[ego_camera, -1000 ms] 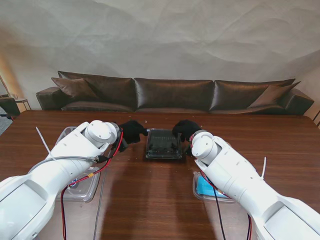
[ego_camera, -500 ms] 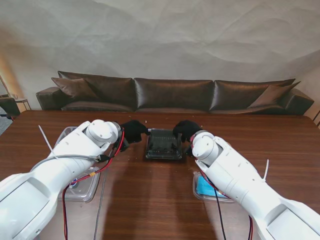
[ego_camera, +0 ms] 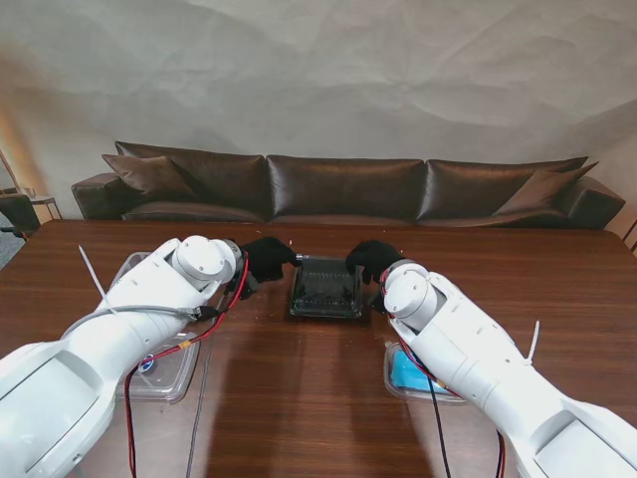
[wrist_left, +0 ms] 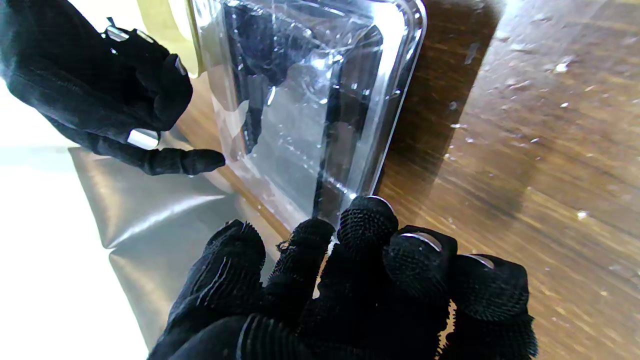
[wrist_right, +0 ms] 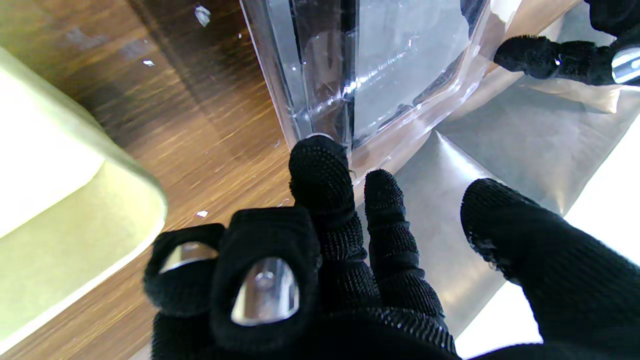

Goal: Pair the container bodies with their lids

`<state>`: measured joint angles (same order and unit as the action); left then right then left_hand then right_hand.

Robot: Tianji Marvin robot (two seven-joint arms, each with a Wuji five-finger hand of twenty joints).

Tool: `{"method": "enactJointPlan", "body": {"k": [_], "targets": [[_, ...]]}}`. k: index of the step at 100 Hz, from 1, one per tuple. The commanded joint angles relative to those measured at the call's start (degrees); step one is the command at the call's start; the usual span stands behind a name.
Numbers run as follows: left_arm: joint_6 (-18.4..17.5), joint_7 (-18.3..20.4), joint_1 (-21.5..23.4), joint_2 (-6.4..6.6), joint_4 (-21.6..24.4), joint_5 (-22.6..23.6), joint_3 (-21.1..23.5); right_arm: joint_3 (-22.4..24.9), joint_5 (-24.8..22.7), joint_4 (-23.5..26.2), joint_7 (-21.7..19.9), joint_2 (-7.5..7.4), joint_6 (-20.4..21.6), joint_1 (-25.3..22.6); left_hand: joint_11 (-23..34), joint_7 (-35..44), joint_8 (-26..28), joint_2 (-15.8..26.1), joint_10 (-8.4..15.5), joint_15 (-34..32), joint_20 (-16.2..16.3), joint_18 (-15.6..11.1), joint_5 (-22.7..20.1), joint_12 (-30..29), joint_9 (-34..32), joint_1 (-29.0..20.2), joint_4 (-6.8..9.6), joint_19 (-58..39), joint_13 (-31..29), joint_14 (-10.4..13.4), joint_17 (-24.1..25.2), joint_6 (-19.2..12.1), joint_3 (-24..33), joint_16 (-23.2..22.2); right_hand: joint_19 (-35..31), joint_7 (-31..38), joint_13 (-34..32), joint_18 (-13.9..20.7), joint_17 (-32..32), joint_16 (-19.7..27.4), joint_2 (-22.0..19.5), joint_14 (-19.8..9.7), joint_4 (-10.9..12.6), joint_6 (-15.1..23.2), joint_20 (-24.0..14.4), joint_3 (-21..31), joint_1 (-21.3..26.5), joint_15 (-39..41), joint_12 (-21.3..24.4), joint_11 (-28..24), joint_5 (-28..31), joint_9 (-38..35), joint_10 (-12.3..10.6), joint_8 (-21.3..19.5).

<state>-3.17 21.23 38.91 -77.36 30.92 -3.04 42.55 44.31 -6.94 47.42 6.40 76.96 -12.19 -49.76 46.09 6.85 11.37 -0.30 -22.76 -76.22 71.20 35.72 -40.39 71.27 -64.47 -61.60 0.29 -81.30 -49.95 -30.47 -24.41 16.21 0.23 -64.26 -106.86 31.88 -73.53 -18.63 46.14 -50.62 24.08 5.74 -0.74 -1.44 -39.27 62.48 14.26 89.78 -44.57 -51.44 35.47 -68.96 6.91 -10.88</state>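
Note:
A black container body under a clear lid (ego_camera: 324, 287) sits on the table in the middle, in front of me. My left hand (ego_camera: 267, 259) is at its left end and my right hand (ego_camera: 372, 259) at its right end, both in black gloves. In the left wrist view the left fingertips (wrist_left: 367, 220) rest against the clear lid's (wrist_left: 310, 100) rim. The right hand (wrist_left: 100, 100) shows across it, one finger pointing at the lid. In the right wrist view a right fingertip (wrist_right: 317, 155) touches the lid's (wrist_right: 380, 65) corner, with the thumb held apart. Neither hand wraps around the container.
A clear container (ego_camera: 164, 373) lies under my left arm, nearer to me, and another clear piece (ego_camera: 129, 267) shows beyond that arm. At the right, a clear container with something blue in it (ego_camera: 408, 373) sits beside my right arm. A dark sofa (ego_camera: 348, 189) runs behind the table.
Both hands have edged slightly along the ends of the lidded container. The container itself has stayed where it was.

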Motion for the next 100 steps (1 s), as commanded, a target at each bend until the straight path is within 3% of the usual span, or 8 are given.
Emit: {"method": "enactJointPlan", "body": {"k": [1,15,43,73,100], "targets": [[-0.44,0.23,-0.17,0.00,0.38,-0.01,0.48,0.01,-0.23,0.76,-0.92,-0.08,-0.30,-0.51,0.87,-0.16,-0.05,2.98,-2.59,0.24,1.01,-2.91,-0.24,0.50,0.55,-0.27,-0.82,-2.36,-0.07,-4.13,1.53,-0.94,-0.83,-0.21,-2.45,-0.12,-1.50,-0.99,20.60,-0.09,0.59,-0.28,-0.94,0.29,1.23,-0.52,-1.21,1.29,0.12,0.05,0.66,-1.58,1.67,0.24],[-1.83,-0.36,-0.57,-0.79,-0.82,-0.47,1.01,0.15,-0.29,1.18,-1.08,-0.24,-0.64,-0.73,0.92,-0.06,-0.02,2.89,-2.59,0.22,0.98,-2.87,-0.41,0.52,0.53,-0.19,-0.81,-2.37,-0.33,-4.02,1.45,-2.20,-0.84,-0.13,-2.45,-0.15,-1.50,-0.99,20.60,-0.10,0.64,-0.36,-0.94,0.22,1.23,-0.47,-1.24,1.30,0.11,0.04,0.63,-1.59,1.67,0.25],[-4.67,1.71,-2.55,-3.68,-7.00,-0.38,1.11,0.26,-0.37,1.09,-0.84,-0.23,-0.29,-0.73,0.88,0.22,0.06,2.71,-2.56,0.28,0.86,-3.00,-0.90,0.57,0.69,0.05,-0.79,-2.22,-0.12,-3.95,1.64,-4.39,-0.84,-0.08,-2.45,-0.14,-1.51,-0.99,20.60,-0.09,0.81,-0.52,-0.98,0.48,1.23,-0.43,-1.29,1.29,0.11,0.04,0.66,-1.59,1.66,0.25],[-5.82,2.62,-3.43,-4.86,-9.40,0.02,1.63,0.28,-0.35,1.28,-1.07,-0.34,-0.35,-0.87,0.96,0.51,0.27,2.27,-2.42,0.28,0.78,-3.11,-1.27,0.64,0.77,0.19,-0.82,-2.21,0.00,-3.91,1.69,-5.70,-0.78,-0.11,-2.45,-0.17,-1.50,-0.99,20.60,-0.07,0.80,-0.42,-0.98,0.34,1.23,-0.40,-1.26,1.25,0.10,0.01,0.76,-1.61,1.64,0.27],[-7.07,3.82,-4.67,-6.89,-13.84,1.84,3.27,0.33,-0.43,1.54,-1.30,-0.47,-0.62,-0.95,0.82,0.44,0.36,2.43,-2.57,0.46,0.68,-3.31,-1.06,0.63,0.92,0.28,-0.83,-2.03,0.35,-3.97,2.06,-5.46,-0.71,-0.13,-2.45,-0.10,-1.48,-0.99,20.60,-0.02,0.68,-0.09,-0.96,0.30,1.23,-0.47,-1.21,1.15,0.11,0.08,0.80,-1.48,1.67,0.24]]}}
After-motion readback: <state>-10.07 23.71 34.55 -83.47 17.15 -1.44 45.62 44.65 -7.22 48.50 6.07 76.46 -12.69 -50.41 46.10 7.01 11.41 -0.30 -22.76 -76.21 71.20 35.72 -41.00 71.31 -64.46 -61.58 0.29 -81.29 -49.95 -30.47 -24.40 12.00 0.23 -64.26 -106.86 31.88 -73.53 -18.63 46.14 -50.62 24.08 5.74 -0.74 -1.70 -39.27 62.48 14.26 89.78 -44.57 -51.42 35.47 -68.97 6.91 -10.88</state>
